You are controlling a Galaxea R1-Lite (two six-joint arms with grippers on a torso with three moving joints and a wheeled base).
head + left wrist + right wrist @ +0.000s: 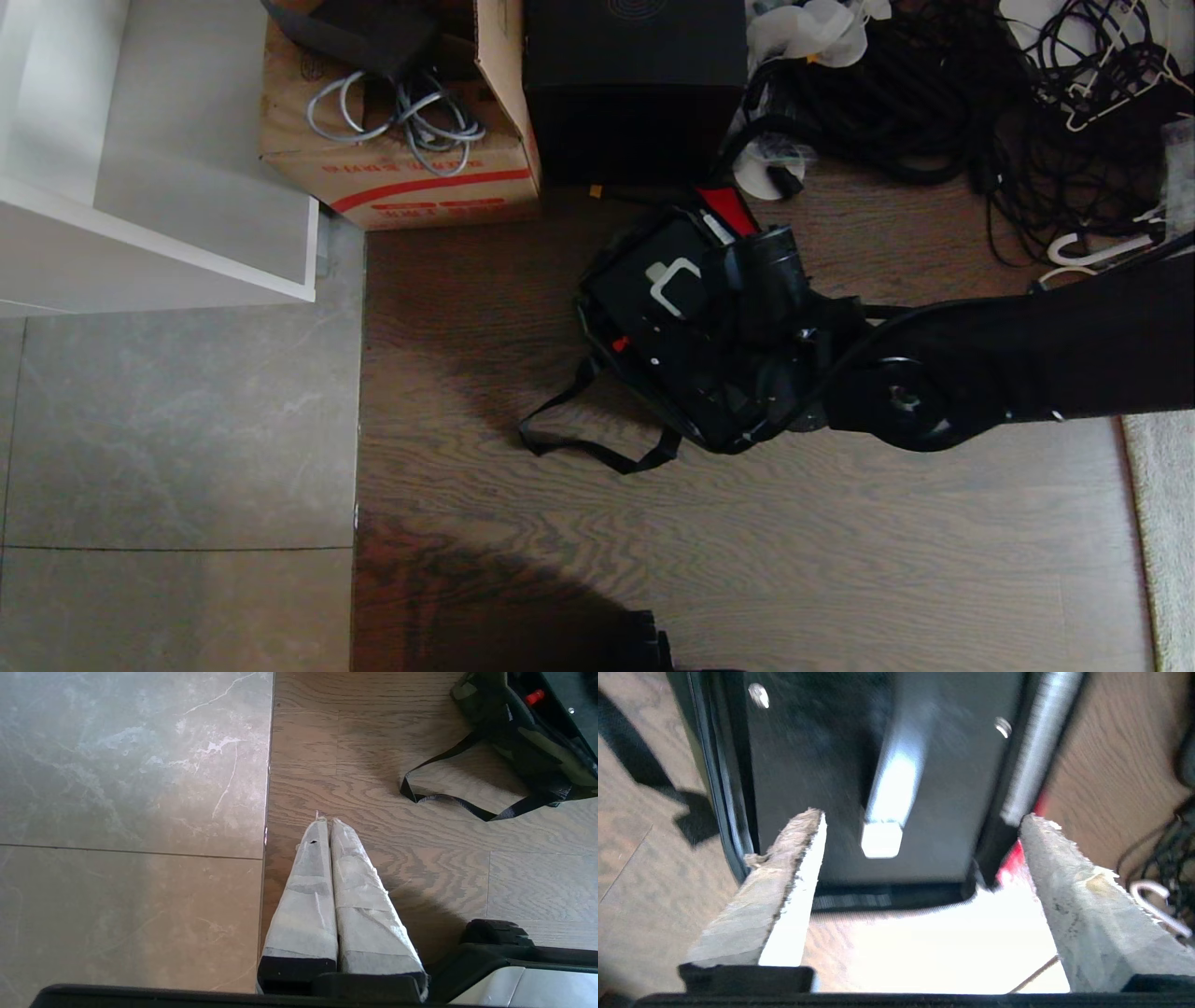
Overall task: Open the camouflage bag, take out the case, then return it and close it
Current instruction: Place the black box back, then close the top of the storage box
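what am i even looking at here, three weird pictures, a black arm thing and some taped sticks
It is a two-armed robot, filmed by three of its own cameras. The head picture looks down at a wooden floor. There the black right arm reaches in from the right over the camouflage bag, which lies open with the black case in it. Behind stand a cardboard box, a tall black box and a heap of cables.

The other two pictures come from cameras on the wrists. The taped sticks are gripper fingers. The right gripper stands wide open over the case and holds nothing. The left gripper is shut and empty, parked over the floor beside the bag's strap.
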